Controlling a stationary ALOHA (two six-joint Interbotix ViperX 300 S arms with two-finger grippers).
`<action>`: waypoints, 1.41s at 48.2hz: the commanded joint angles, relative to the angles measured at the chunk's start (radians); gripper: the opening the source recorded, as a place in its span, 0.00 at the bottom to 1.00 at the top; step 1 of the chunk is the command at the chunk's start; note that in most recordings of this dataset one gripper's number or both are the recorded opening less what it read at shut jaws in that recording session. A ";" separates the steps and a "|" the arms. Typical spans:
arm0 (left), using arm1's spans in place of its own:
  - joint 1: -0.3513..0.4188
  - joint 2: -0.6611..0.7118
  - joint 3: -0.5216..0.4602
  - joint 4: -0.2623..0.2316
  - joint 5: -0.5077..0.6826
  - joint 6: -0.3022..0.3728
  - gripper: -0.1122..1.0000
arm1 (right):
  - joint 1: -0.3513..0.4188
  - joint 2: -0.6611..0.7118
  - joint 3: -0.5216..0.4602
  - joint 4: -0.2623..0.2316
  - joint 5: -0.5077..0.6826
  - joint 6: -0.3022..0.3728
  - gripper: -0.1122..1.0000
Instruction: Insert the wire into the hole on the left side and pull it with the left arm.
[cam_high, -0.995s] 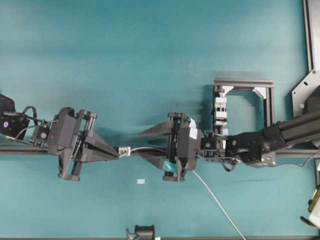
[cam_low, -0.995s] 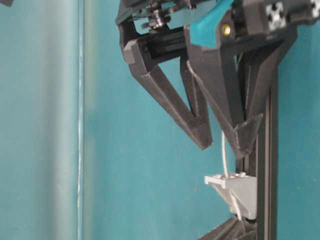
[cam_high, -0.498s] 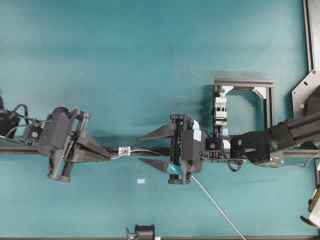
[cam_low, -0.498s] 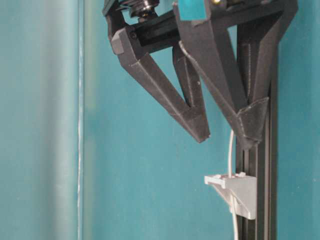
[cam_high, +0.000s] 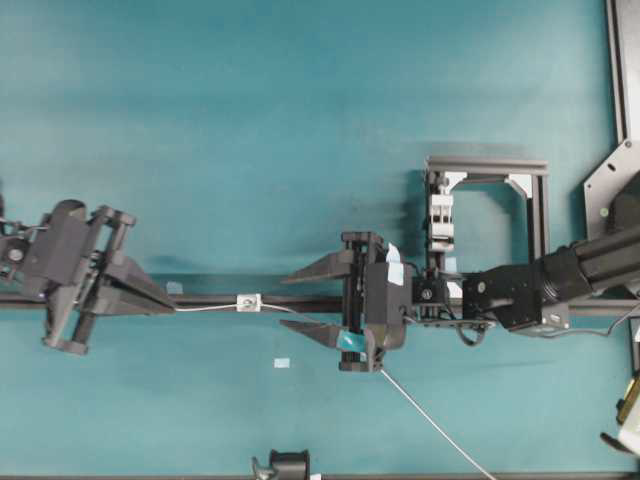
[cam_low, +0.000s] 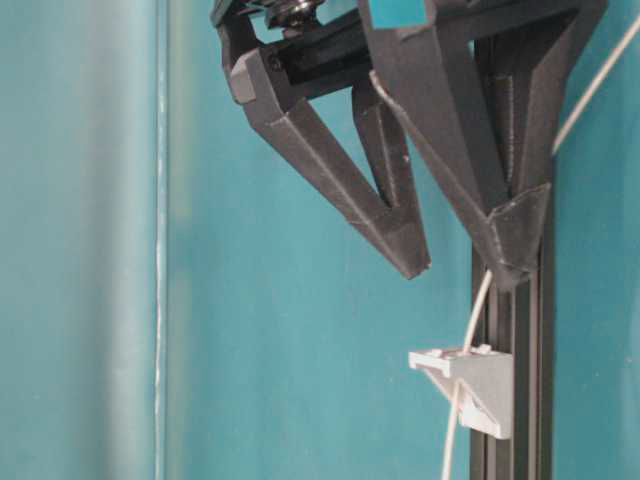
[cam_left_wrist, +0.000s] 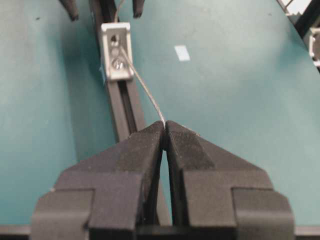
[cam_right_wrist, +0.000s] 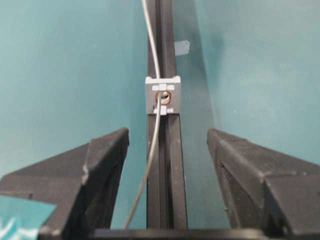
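Left of the bracket (cam_high: 248, 302), left gripper (cam_high: 172, 308) pinching the wire (cam_left_wrist: 145, 90) — right gripper (cam_high: 284, 304) spread wide, holding nothing

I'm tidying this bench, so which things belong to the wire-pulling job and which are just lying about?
In the job:
- wire
- bracket with the hole
- left gripper, shut on the wire
- right gripper, open
- black rail

Lying about:
- pale tape patch
- white clamp block

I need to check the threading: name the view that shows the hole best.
Right wrist view: the hole faces the camera, the wire running through it. Left wrist view shows it smaller; overhead and table-level views show only the bracket.
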 joint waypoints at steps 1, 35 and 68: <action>-0.005 -0.051 0.018 0.003 0.006 -0.002 0.01 | 0.003 -0.035 -0.006 -0.002 0.000 0.002 0.75; -0.005 -0.209 0.091 0.003 0.127 -0.017 0.01 | 0.003 -0.037 -0.012 -0.003 0.009 0.002 0.75; -0.005 -0.184 0.081 0.005 0.135 -0.106 0.63 | 0.003 -0.037 -0.015 -0.003 0.009 0.000 0.75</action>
